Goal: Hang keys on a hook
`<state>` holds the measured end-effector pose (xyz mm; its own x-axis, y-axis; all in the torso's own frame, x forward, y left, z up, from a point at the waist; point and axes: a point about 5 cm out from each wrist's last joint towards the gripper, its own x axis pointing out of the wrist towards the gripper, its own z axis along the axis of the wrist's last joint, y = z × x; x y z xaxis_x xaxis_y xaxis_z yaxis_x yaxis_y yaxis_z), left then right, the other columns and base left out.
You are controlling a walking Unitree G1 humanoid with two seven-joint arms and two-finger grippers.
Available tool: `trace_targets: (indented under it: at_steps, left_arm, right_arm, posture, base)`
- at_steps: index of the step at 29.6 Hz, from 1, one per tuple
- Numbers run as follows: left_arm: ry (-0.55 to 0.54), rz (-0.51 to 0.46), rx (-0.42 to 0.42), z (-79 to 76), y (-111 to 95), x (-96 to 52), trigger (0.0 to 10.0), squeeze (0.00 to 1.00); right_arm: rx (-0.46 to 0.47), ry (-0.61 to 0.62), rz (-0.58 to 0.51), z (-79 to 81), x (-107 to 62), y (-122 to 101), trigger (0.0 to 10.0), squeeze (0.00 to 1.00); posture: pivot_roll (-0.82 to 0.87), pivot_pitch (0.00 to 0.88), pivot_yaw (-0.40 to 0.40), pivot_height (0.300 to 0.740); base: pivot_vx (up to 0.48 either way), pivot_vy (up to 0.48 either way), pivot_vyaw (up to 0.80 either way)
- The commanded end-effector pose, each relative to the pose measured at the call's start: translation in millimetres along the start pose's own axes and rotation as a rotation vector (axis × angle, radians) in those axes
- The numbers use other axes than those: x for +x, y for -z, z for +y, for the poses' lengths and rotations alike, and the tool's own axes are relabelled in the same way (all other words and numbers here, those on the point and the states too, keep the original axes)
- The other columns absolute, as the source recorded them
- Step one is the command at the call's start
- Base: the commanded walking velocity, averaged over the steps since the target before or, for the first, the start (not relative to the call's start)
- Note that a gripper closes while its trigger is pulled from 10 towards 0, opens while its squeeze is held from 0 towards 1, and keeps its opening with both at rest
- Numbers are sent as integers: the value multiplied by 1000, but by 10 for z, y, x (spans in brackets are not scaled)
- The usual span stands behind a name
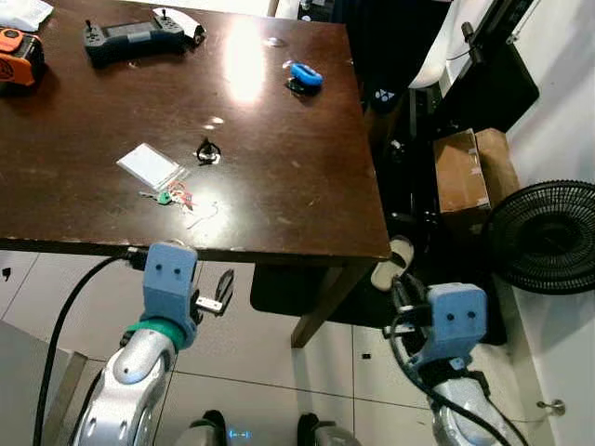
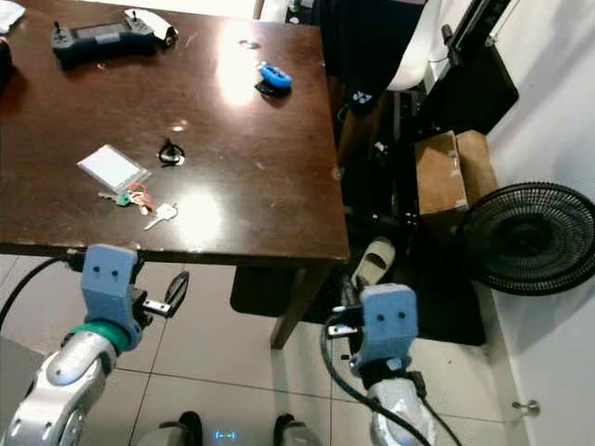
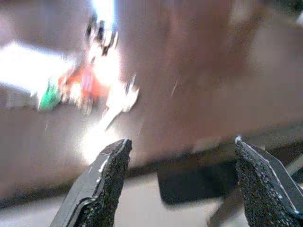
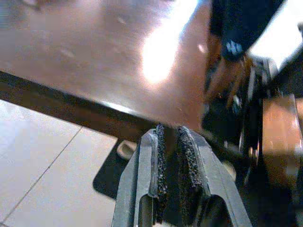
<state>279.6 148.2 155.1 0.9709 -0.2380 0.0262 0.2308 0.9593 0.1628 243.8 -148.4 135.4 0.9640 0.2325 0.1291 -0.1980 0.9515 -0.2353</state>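
Left end effector (image 1: 221, 290), fingers apart, hangs below the bench (image 1: 307, 186) edge near the keys (image 1: 177, 197), a light, loose, jingly bunch likely best pinched at its ring.

A small bunch of keys (image 1: 175, 197) lies flat on the dark brown table (image 1: 307, 177), close to its near edge and toward the left side. The bunch holds a green-headed key, a red or orange ring or tag, and a silver key that splays out toward the right — the pieces fan apart rather than stack. Just behind the bunch, touching or nearly touching it, rests a clear rectangular card holder (image 1: 147, 164). In the left wrist view the keys (image 3: 85, 87) are blurred.
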Motion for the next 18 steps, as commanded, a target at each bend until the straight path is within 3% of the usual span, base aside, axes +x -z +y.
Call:
trace_targets:
  at_steps: [1, 6, 9, 12, 18]
  left_arm:
    - [36, -6, 25, -49, 15, 1, 10000, 0]
    - [62, -1, 73, -71, 77, -18, 10000, 0]
    - [104, 27, 94, -142, 170, -63, 10000, 0]
    - [111, 31, 95, -155, 184, -68, 10000, 0]
    - [115, 10, 48, -223, 140, -4, 10000, 0]
  right_arm:
    - [-26, -66, 21, 49, -11, 70, 10000, 0]
    - [-45, -95, 69, 66, -24, 208, 10000, 0]
    - [-73, -111, 141, 34, -86, 404, 10000, 0]
    - [-81, -116, 152, 25, -97, 437, 10000, 0]
    - [-10, -95, 124, -50, -9, 376, 10000, 0]
  posture:
    - [-64, 201, -45, 740]
    - [-64, 195, -45, 740]
    - [-65, 187, -47, 740]
    - [-65, 187, -47, 740]
    - [-67, 168, -60, 740]
  base:
    - [0, 0, 0]
    - [0, 0, 0]
    - [0, 0, 0]
    - [0, 0, 0]
    - [0, 0, 0]
